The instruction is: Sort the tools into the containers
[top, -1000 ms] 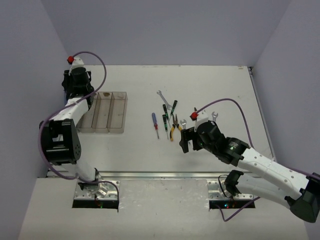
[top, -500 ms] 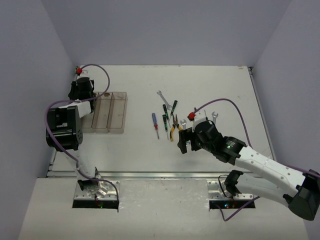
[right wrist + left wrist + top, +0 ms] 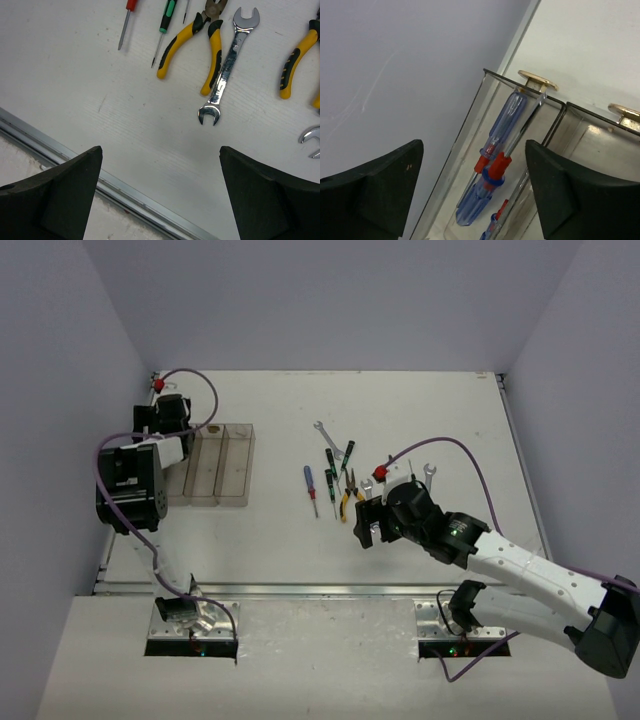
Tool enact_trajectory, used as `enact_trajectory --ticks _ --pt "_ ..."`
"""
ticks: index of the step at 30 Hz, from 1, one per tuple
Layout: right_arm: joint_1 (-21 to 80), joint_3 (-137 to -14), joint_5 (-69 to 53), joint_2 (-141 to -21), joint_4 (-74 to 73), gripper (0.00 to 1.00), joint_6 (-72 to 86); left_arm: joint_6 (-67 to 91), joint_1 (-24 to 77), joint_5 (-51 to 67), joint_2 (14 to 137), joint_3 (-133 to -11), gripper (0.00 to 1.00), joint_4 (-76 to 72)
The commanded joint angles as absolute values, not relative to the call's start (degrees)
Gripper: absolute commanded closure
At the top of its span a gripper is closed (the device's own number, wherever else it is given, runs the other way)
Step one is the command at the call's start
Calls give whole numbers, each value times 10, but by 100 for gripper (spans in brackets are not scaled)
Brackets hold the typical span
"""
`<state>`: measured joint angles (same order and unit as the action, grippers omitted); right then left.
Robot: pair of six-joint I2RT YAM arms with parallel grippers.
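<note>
The containers [image 3: 222, 464], clear joined bins, stand at the left. My left gripper [image 3: 474, 145] hangs open above the leftmost bin [image 3: 470, 117], its fingers well apart from the blue screwdrivers [image 3: 495, 162] with red collars that lie inside. Loose tools lie mid-table: a blue screwdriver [image 3: 309, 478], green-and-black screwdrivers [image 3: 330, 464], yellow pliers [image 3: 349, 496] and silver wrenches [image 3: 322, 432]. My right gripper [image 3: 364, 526] is open and empty just short of them. In the right wrist view it [image 3: 161, 148] stands over bare table below the pliers [image 3: 200, 35] and a wrench [image 3: 229, 60].
The side wall [image 3: 395, 65] runs close beside the leftmost bin. A metal rail [image 3: 125, 192] marks the table's near edge under my right gripper. A second pair of yellow pliers [image 3: 297, 55] and another wrench [image 3: 310, 137] lie to the right.
My left gripper was shut and now stands open over the leftmost bin; its arm has come down. The right gripper has hardly moved.
</note>
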<state>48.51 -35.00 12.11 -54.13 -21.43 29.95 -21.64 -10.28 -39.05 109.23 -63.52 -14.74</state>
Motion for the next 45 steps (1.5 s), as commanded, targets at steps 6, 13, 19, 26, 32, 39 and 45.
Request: enact_trajectory --ticks 6,13,19,26,32,39,45 --pt "483 -351 128 -547 -185 1 287 -21 -68 -375 971 -816 0 49" --pt "483 -343 181 -528 -194 1 283 215 56 -209 861 -831 0 174" --pt "475 -340 229 -521 -204 1 280 343 219 -218 853 -709 0 126" --pt "462 -337 255 -522 -211 1 282 431 343 -295 958 -702 0 160" --pt "455 -339 258 -538 -211 1 281 490 374 -301 1019 -712 1 191" --pt "454 -342 257 -551 -214 1 279 517 400 -317 1089 -733 18 209" --pt "454 -344 258 -560 -214 1 280 521 400 -334 1123 -737 33 216"
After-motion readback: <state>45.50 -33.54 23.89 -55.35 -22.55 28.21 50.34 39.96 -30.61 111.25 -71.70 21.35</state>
